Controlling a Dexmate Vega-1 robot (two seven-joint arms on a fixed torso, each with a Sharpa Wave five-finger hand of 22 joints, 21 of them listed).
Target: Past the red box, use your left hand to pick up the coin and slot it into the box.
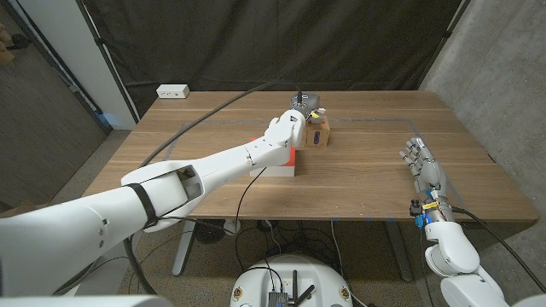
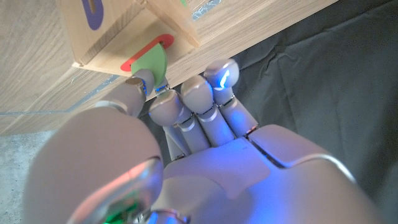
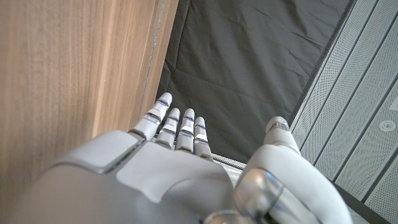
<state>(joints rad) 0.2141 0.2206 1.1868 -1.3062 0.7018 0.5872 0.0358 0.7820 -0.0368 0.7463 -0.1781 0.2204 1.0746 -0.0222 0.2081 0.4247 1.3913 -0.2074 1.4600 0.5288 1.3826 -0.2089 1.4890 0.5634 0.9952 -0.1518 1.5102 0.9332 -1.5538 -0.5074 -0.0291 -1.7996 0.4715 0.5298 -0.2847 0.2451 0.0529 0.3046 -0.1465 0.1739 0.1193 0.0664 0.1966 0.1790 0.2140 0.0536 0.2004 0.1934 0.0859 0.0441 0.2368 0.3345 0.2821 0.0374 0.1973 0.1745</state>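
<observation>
Coin [image 2: 152, 62], green, is sitting pinched betw. thumb and a fingertip of left hand [image 2: 186, 143], edge-on against a face of wooden box [image 2: 109, 34]. In left wrist view, coin is overlapping a red-outlined oval marking on that face, prob. the slot surround; whether its edge is already entering the slot can't be told, since thumb is covering part of it. Remaining fingers [image 2: 199, 93] are lying curled together beside the coin, not touching the box as far as visible.

Head view: left hand [image 1: 286, 128] is reaching across red box [image 1: 277, 164] to wooden box [image 1: 317, 132], which is standing just past the red one, toward table's far edge. Left arm is stretching diagonally over table [image 1: 375, 188]; coin itself too small to make out in this view.

Key relation: coin is lying directly ahead of the fingertips, its flat face roughly parallel w/ oval's long axis, so insertion is likely depending on a short push fwd. along the fingers' line, w/ little sideways correction. Judged stage: late, alignment at slot.

Right hand [image 1: 421, 162] is waiting well apart near table's right side, fingers spread, holding nothing; right wrist view is showing same hand [image 3: 180, 162] w/ fingers extended, close together.
</observation>
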